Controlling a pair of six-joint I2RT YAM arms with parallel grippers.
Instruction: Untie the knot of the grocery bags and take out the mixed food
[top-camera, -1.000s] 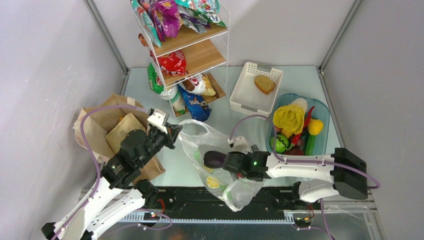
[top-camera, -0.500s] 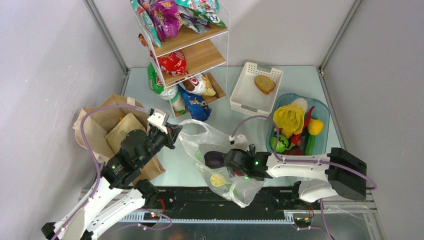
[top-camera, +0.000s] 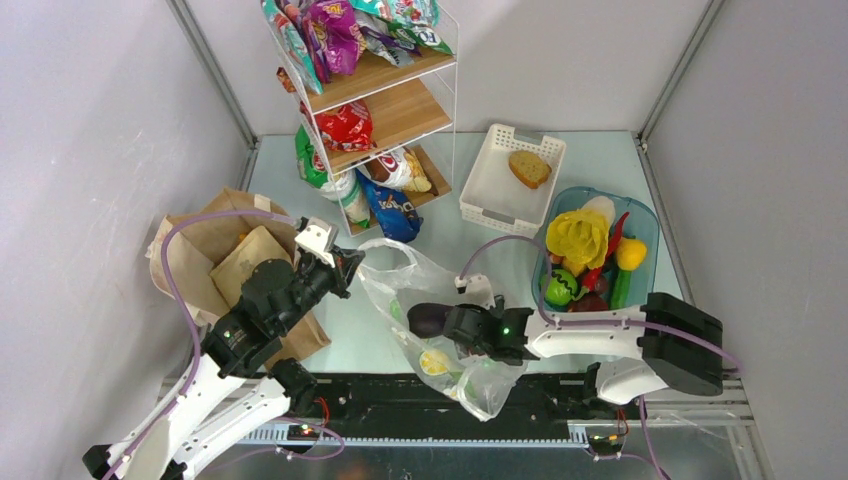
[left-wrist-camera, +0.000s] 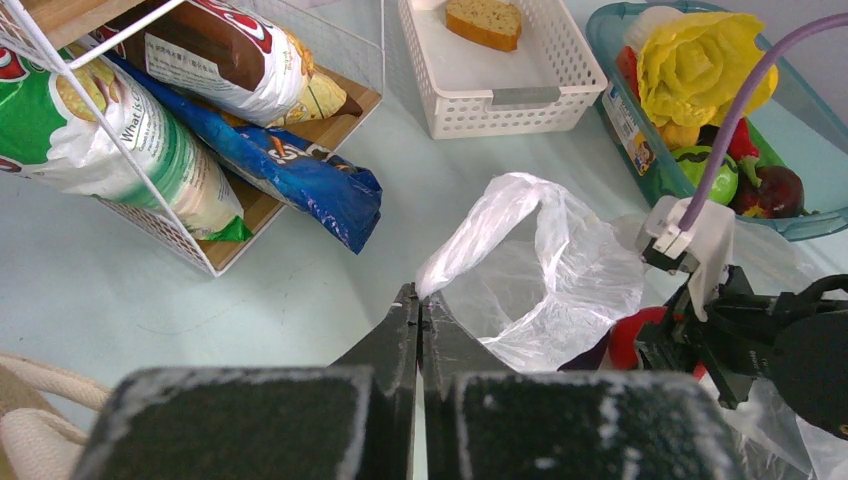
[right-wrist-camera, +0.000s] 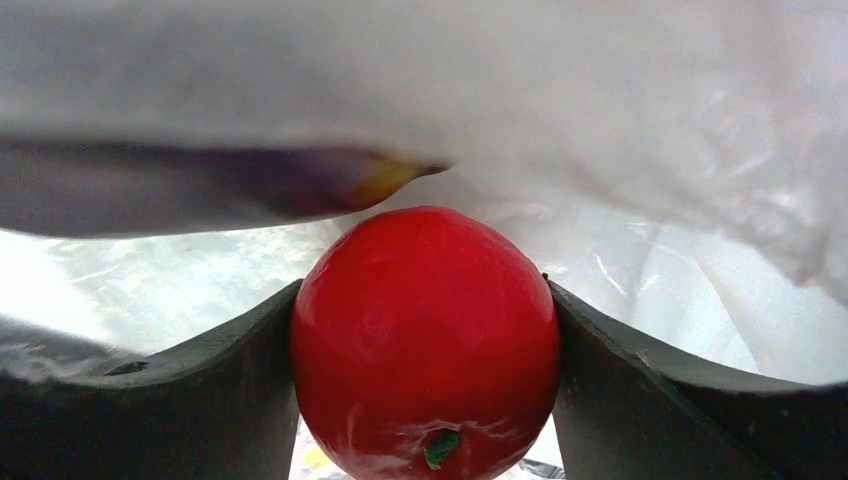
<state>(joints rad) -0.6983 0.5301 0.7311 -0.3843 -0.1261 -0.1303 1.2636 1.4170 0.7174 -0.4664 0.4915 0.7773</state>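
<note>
The clear plastic bag (top-camera: 420, 290) with lemon prints lies open at the table's near middle. My left gripper (left-wrist-camera: 419, 297) is shut on its loop handle (left-wrist-camera: 480, 225) and holds it up. My right gripper (right-wrist-camera: 425, 330) is inside the bag's mouth, shut on a red tomato (right-wrist-camera: 425, 335). In the top view the right gripper (top-camera: 462, 330) sits beside the purple eggplant (top-camera: 428, 318), whose dark body also shows in the right wrist view (right-wrist-camera: 200, 185). The brown paper bag (top-camera: 215, 255) lies at the left under my left arm.
A wire shelf rack (top-camera: 375, 100) with snack packets stands at the back. A white slatted basket (top-camera: 510, 175) holds a bread slice (top-camera: 529, 168). A blue-tinted tub (top-camera: 645, 225) at the right holds vegetables and fruits. Walls close in the left, right and back.
My right gripper with the tomato has shifted slightly left and down inside the bag. The left arm has not moved.
</note>
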